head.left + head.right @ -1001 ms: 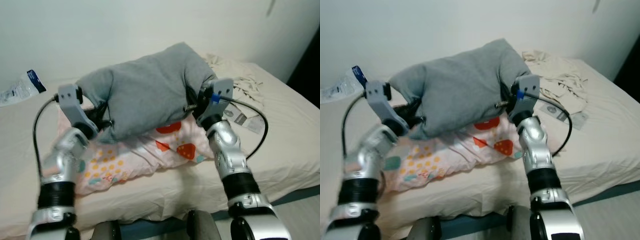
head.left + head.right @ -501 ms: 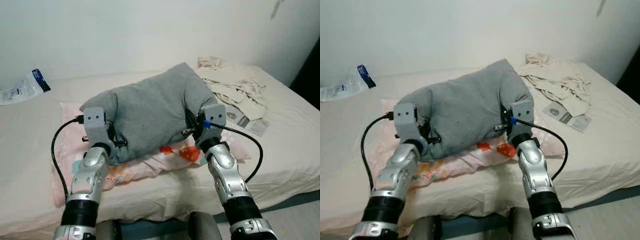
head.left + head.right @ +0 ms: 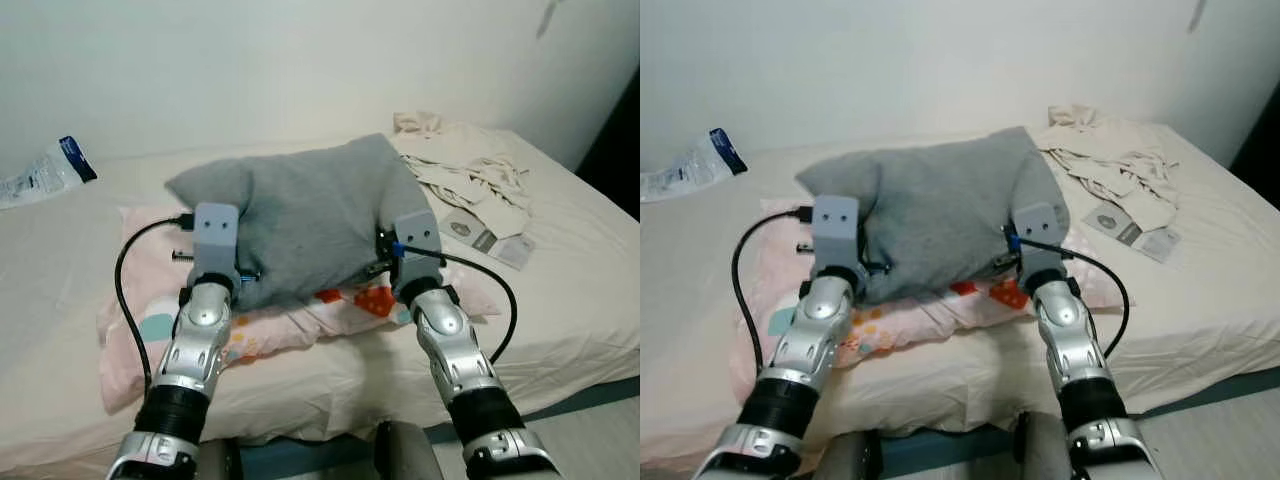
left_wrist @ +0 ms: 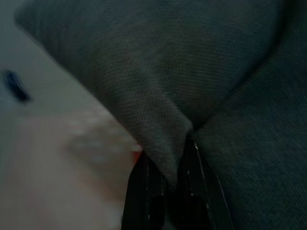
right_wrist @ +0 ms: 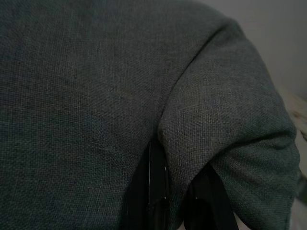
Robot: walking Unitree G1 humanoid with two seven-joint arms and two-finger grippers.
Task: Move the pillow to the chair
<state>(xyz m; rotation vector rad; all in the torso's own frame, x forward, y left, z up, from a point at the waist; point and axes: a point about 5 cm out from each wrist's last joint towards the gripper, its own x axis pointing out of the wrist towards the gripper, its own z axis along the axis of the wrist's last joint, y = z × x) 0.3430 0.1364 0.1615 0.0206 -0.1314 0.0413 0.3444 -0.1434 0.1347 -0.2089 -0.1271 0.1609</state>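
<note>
On the far left of the bed [image 3: 560, 330] lies a plastic packet [image 3: 45, 172]; the left end effector [image 4: 168, 184] has its two fingers pinched on a fold at the left edge of the grey pillow [image 3: 300, 215]; the pillow sits on a pink blanket [image 3: 150, 330] (printed with dots and strawberries), between the two arms; the right end effector [image 5: 175, 191] likewise nips a fold at the right edge; crumpled beige cloth [image 3: 470, 165] lies further right. The pillow looks light, soft and floppy, likely to sag in the middle; fabric should not slip much, so opposite side edges seem the sound hold.
</note>
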